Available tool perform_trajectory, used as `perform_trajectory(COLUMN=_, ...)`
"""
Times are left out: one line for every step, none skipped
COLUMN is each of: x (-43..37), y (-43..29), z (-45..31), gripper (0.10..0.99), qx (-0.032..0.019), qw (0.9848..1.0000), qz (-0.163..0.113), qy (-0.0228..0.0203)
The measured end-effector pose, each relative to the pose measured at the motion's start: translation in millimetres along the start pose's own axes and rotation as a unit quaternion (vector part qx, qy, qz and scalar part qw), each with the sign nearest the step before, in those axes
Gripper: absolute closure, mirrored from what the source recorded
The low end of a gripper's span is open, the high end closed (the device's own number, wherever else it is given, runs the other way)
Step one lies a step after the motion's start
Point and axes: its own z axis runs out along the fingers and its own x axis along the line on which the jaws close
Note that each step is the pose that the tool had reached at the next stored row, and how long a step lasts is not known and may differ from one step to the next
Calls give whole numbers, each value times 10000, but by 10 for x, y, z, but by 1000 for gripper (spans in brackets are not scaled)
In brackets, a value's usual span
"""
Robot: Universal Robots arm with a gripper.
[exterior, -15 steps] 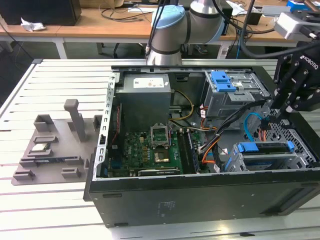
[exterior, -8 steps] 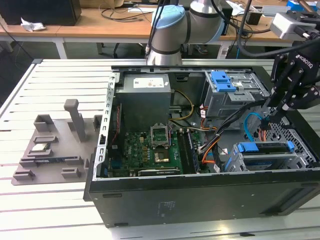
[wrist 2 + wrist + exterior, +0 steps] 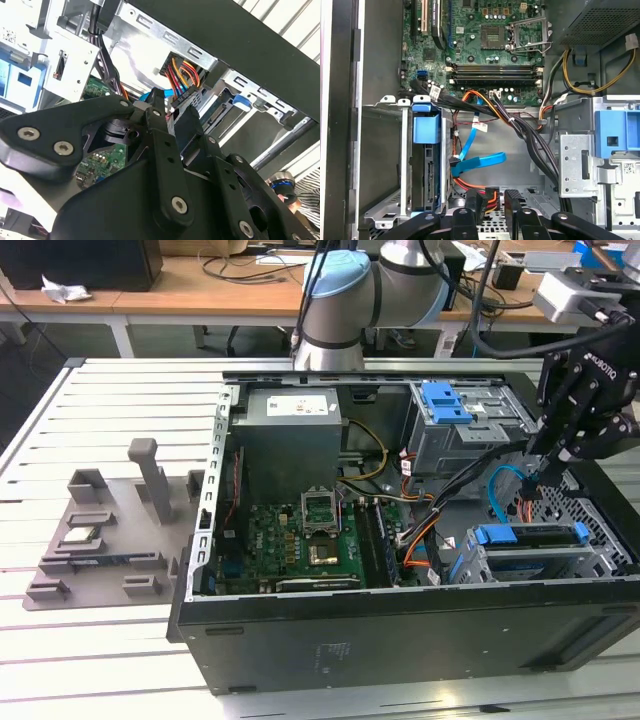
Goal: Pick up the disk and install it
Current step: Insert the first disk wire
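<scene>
The disk (image 3: pixel 426 170) stands edge-on in its metal cage (image 3: pixel 385 165), so only its blue bracket and one narrow side show in the first wrist view; its label is hidden. The gripper (image 3: pixel 492 200) is cut off by the picture's edge there.

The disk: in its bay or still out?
In. The disk stands inside the metal drive cage, its blue bracket between the cage walls.

matt black metal case (image 3: pixel 400 635), glossy green motherboard (image 3: pixel 300 545), bright blue plastic bracket on the disk (image 3: pixel 530 536).
</scene>
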Motion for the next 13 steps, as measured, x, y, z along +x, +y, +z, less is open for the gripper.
perform_trajectory(x=-7, y=-1, z=18, gripper=725, qx=0, qw=10000, qz=0, qy=0)
perform_trajectory(x=-10, y=-2, z=26, gripper=725, qx=0, qw=10000, qz=0, qy=1)
perform_trajectory(x=-12, y=-3, z=32, gripper=725, qx=0, qw=10000, qz=0, qy=4)
perform_trajectory(x=-13, y=-15, z=33, gripper=725, qx=0, qw=10000, qz=0, qy=19)
perform_trajectory(x=-13, y=-27, z=32, gripper=725, qx=0, qw=10000, qz=2, qy=38)
perform_trajectory(x=-12, y=-39, z=33, gripper=725, qx=0, qw=10000, qz=4, qy=62)
perform_trajectory(x=-7, y=-50, z=33, gripper=725, qx=0, qw=10000, qz=7, qy=85)
perform_trajectory(x=-4, y=-58, z=32, gripper=725, qx=0, qw=10000, qz=7, qy=95)
perform_trajectory(x=0, y=-67, z=32, gripper=725, qx=1, qw=9999, qz=8, qy=104)
perform_trajectory(x=4, y=-73, z=33, gripper=725, qx=1, qw=9999, qz=9, qy=112)
perform_trajectory(x=8, y=-80, z=33, gripper=725, qx=1, qw=9999, qz=10, qy=118)
perform_trajectory(x=23, y=-87, z=34, gripper=725, qx=0, qw=9999, qz=11, qy=135)
perform_trajectory(x=45, y=-89, z=38, gripper=725, qx=1, qw=9999, qz=13, qy=146)
